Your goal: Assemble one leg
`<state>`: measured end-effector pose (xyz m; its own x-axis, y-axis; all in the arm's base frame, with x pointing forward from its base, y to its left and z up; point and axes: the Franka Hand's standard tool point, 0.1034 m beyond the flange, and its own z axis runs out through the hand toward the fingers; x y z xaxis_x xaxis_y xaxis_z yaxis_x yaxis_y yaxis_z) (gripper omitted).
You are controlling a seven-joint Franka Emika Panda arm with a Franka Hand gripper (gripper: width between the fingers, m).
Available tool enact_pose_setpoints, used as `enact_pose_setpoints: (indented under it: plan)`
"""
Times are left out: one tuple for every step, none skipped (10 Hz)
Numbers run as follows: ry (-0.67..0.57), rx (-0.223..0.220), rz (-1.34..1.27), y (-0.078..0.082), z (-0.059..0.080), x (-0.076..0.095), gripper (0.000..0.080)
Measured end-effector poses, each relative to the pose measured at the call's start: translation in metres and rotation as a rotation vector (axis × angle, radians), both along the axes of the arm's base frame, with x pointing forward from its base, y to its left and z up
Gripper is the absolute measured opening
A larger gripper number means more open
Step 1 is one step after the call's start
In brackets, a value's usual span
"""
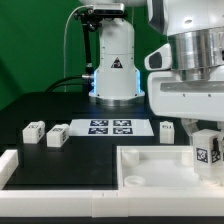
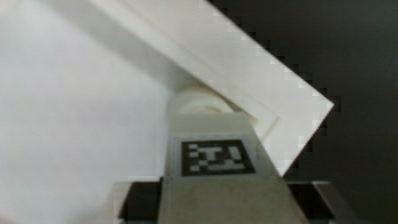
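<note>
My gripper (image 1: pixel 207 150) is shut on a leg (image 1: pixel 207 149), a small white block with a black-and-white tag on its face. It holds the leg upright over the right part of the large white tray-like part (image 1: pixel 150 170). In the wrist view the leg (image 2: pixel 217 140) stands between my fingers (image 2: pixel 141 200), with its far end at the tray's corner (image 2: pixel 267 105). Three more legs lie on the dark table: two at the exterior view's left (image 1: pixel 35 131) (image 1: pixel 57 134) and one near the gripper (image 1: pixel 167 129).
The marker board (image 1: pixel 110 127) lies flat on the table behind the tray. My arm's own white, lit base is at the back. A long white bar (image 1: pixel 15 160) runs along the front at the exterior view's left.
</note>
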<state>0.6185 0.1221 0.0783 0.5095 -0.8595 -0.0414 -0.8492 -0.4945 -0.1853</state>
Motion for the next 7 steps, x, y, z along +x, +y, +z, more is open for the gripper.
enact_pose_setpoints:
  plan:
    - [0.024,0.029,-0.155,0.0071,-0.0012,-0.0018,0.0293]
    - [0.038,0.049,-0.239,0.0114,-0.0017,-0.0026,0.0293]
    - [0.051,0.077,-0.327,0.0131,-0.0014,-0.0026,0.0293]
    - [0.050,0.077,-0.319,0.0134,-0.0014,-0.0026,0.0293]
    - [0.049,0.075,-0.305,0.0139,-0.0015,-0.0028,0.0447]
    - [0.040,0.067,-0.244,0.0139,-0.0016,-0.0028,0.0574]
    - [0.039,0.056,-0.173,0.0138,-0.0016,-0.0032,0.0574]
